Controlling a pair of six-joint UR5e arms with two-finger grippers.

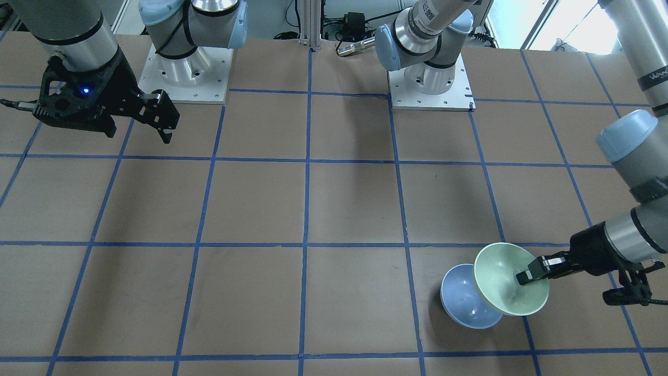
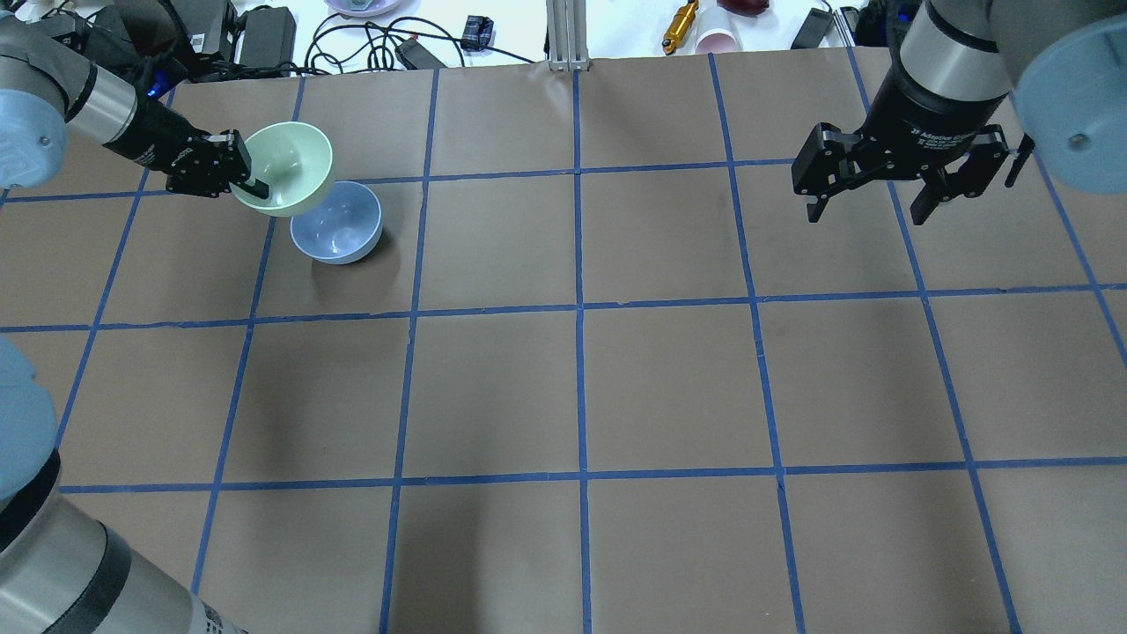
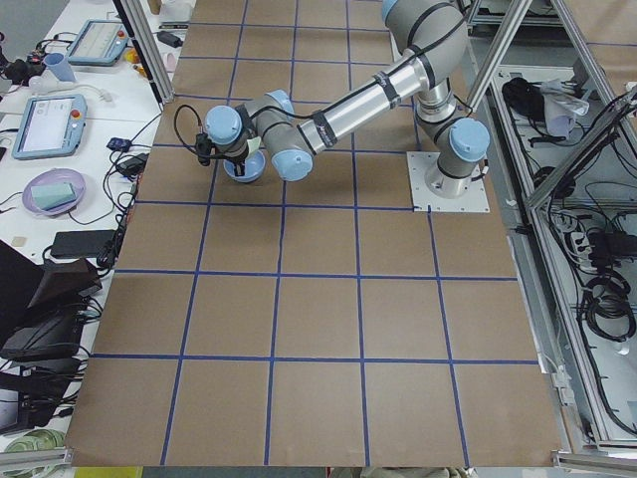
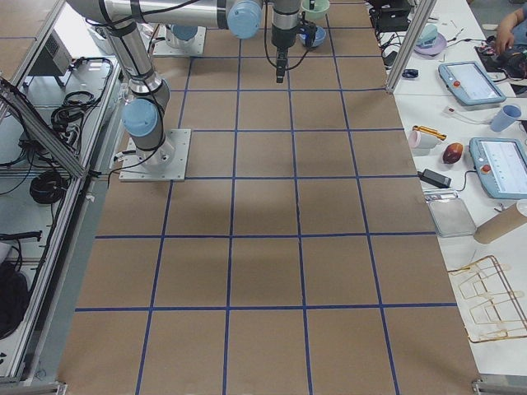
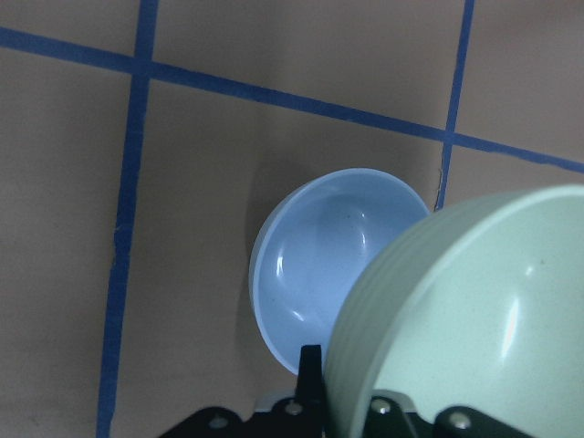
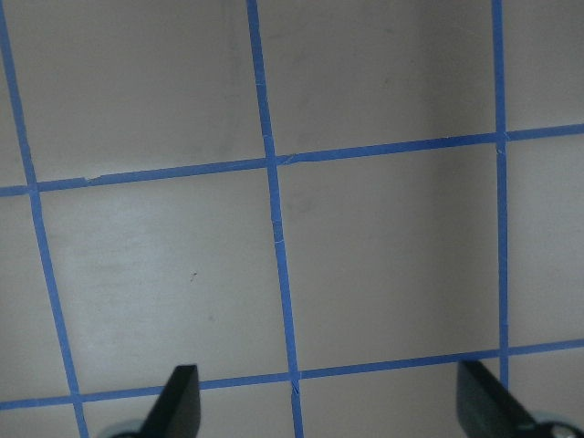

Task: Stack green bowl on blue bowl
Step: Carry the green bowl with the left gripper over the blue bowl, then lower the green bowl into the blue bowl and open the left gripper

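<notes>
Overhead view, near to far. Brown table (image 2: 669, 387) with blue tape grid. Blue bowl (image 2: 337, 227) stood upright on table at 10 o'clock sector, mouth up. Right gripper (image 2: 867, 211) hung over table at 2 o'clock sector, jaws spread wide, holding nothing, well apart from both bowls. Green bowl (image 2: 290, 163) sat at 11 o'clock of blue bowl, tilted, overlapping its rim; contact between them unclear. Left gripper (image 2: 253, 183) was at green bowl's 8 o'clock edge, jaws pinching its rim.
</notes>
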